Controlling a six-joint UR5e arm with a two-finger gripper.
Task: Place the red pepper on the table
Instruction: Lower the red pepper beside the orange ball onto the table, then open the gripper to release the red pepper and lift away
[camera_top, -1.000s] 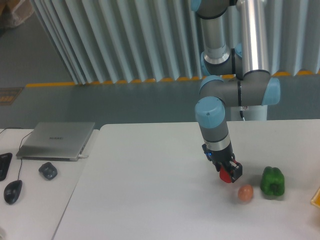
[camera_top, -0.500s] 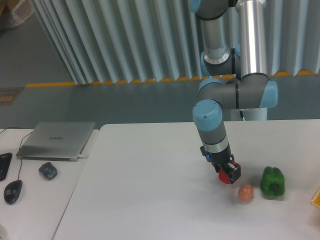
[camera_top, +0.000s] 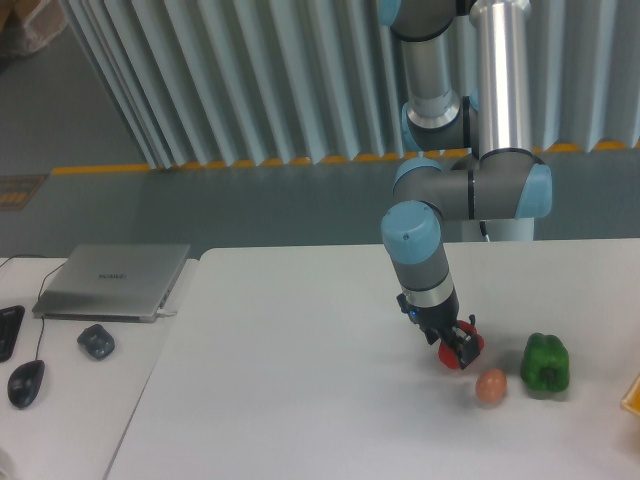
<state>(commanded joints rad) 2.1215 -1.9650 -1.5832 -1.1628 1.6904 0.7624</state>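
Gripper (camera_top: 458, 347) clamped on red pepper (camera_top: 452, 353), low over the table (camera_top: 300, 400)
Pepper sits just left & a bit above the orange-pink egg obj (camera_top: 490, 386); green pepper (camera_top: 545, 364) farther right of egg

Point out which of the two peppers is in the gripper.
The red pepper, clamped in the gripper low over the table. The green pepper stands free, right of the orange-pink egg-shaped object.
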